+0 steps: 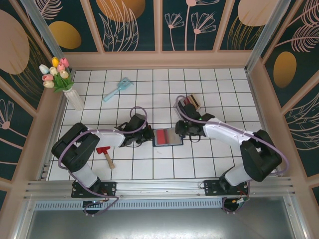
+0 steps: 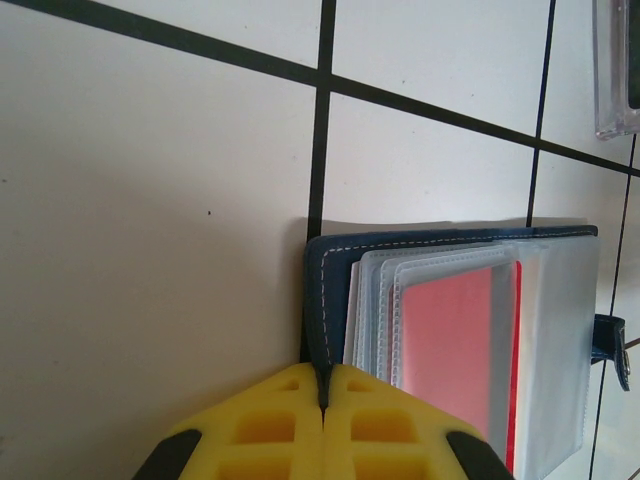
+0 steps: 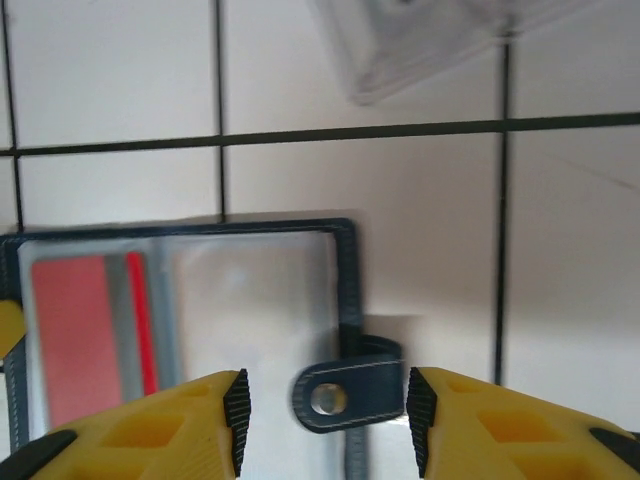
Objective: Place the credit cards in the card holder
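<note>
My left arm lies low, stretched in from the left over the white tiled table (image 1: 224, 94). The left gripper (image 1: 147, 135) is clamped on the left edge of the card holder (image 1: 167, 137). On the left wrist camera I see the yellow fingers (image 2: 270, 430) pressed together with the navy cover's edge squeezed between them. The holder lies open and flat mid-table, between the two grippers, with a red card (image 2: 450, 345) sitting inside its clear sleeves. My right arm bends in from the right, elbow out, with the right gripper (image 1: 180, 130) low at the holder's right edge. Its jaws stand apart, and on the right wrist camera the snap tab (image 3: 350, 393) sits in the gap between the pads, touching neither, so nothing is gripped there. Just beyond the right gripper, on the far side, stands a clear rack (image 1: 192, 103) with what look like more cards in it. Well clear of the work are a blue brush (image 1: 118, 89) far left, a vase of tulips (image 1: 74, 98) by the left wall, and a red-headed tool (image 1: 105, 155) near my left arm.
</note>
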`<state>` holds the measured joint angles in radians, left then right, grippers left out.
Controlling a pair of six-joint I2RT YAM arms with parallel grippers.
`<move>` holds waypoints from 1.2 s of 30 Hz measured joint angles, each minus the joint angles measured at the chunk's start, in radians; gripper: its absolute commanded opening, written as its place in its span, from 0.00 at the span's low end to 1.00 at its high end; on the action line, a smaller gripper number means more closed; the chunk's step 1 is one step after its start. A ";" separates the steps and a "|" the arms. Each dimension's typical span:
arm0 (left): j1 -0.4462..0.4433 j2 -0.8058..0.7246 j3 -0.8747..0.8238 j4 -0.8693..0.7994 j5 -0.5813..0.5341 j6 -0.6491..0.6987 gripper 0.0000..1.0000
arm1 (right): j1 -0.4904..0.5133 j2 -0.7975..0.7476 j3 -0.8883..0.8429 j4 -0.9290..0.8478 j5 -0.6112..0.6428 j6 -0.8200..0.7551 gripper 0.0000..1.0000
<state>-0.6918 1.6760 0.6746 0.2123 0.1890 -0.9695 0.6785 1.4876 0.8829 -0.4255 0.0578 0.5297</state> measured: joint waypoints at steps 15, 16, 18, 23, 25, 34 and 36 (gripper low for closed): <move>0.000 0.000 0.001 -0.001 0.000 0.000 0.00 | 0.159 0.212 0.114 -0.125 0.239 -0.023 0.36; 0.000 0.000 0.001 -0.001 0.000 0.000 0.00 | 0.164 0.216 0.121 -0.130 0.251 -0.023 0.32; 0.000 0.000 0.001 -0.001 0.000 0.000 0.00 | 0.171 0.220 0.131 -0.137 0.269 -0.023 0.29; 0.000 0.000 0.001 -0.001 0.000 0.000 0.00 | 0.177 0.230 0.147 -0.161 0.312 -0.019 0.18; 0.000 0.000 0.001 -0.001 0.000 0.000 0.00 | 0.179 0.230 0.147 -0.169 0.322 -0.017 0.16; 0.000 0.000 0.001 -0.001 0.000 0.000 0.00 | 0.179 0.230 0.149 -0.189 0.344 -0.007 0.03; 0.000 -0.001 0.001 -0.001 0.000 0.000 0.00 | 0.179 0.229 0.149 -0.190 0.342 -0.001 0.01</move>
<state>-0.6918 1.6749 0.6754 0.2115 0.1890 -0.9691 0.8574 1.7168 1.0321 -0.6159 0.4000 0.5289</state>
